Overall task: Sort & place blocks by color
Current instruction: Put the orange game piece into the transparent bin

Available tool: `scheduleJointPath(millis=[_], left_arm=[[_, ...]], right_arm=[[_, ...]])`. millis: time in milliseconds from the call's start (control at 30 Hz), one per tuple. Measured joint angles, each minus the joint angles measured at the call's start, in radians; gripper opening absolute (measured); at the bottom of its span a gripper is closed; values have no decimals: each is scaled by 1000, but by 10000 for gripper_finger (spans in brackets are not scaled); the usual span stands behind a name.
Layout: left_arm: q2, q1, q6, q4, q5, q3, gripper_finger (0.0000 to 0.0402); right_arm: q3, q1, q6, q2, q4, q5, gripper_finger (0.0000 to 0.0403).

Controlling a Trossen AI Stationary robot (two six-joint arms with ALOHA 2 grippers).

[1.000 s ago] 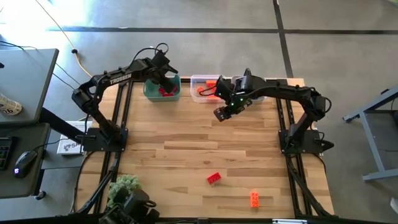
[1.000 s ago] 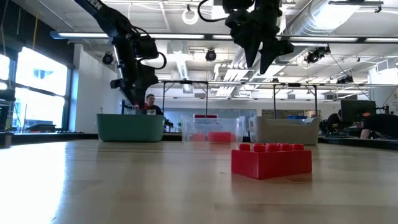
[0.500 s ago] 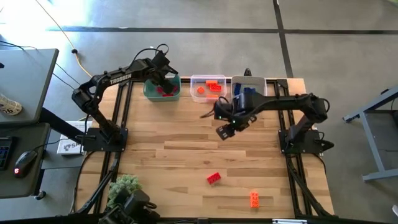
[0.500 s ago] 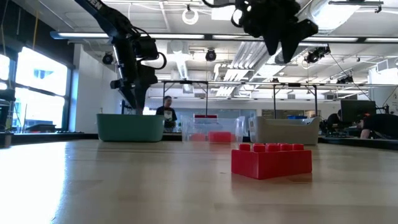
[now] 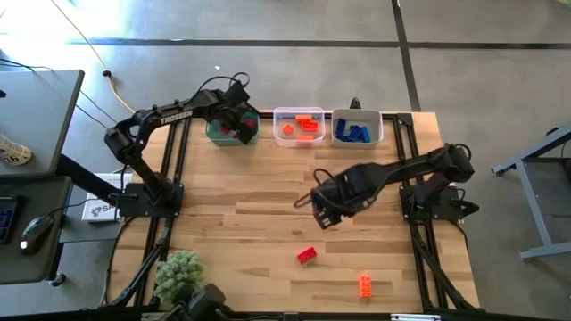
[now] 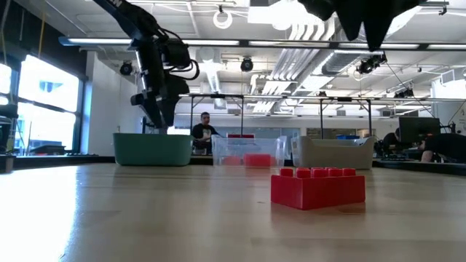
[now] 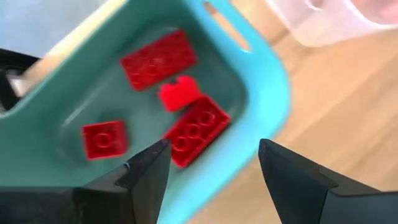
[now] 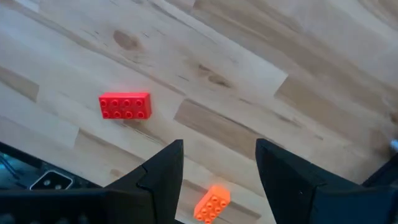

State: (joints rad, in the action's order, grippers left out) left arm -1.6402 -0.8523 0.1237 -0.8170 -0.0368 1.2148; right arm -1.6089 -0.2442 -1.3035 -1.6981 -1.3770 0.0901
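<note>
While the left gripper [image 7: 211,171] is hovering empty, fingers apart, over the green bin [image 5: 219,132], the right gripper [image 8: 217,165], also parted, is hanging above bare table near the red block [image 5: 307,256].

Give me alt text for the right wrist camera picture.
The right gripper, open and empty, looks down on the wooden table, where a red block lies flat and an orange block lies nearer the fingers, partly hidden.

Open-plan robotics lab: exposed silver ceiling ducts [image 6: 408,29], strip lights, glass partitions, person at desk [image 6: 204,129] behind wooden slatted workbench [image 5: 268,232]; grey desk with black computer mouse [image 5: 34,230] alongside.
</note>
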Motion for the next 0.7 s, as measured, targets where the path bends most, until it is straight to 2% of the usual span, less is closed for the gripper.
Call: scheduleJointPath(millis=[700], left_arm=[[0,347,136,-112,0,0,234]], right_arm=[[0,-399,-541,-10,3,-142,189]])
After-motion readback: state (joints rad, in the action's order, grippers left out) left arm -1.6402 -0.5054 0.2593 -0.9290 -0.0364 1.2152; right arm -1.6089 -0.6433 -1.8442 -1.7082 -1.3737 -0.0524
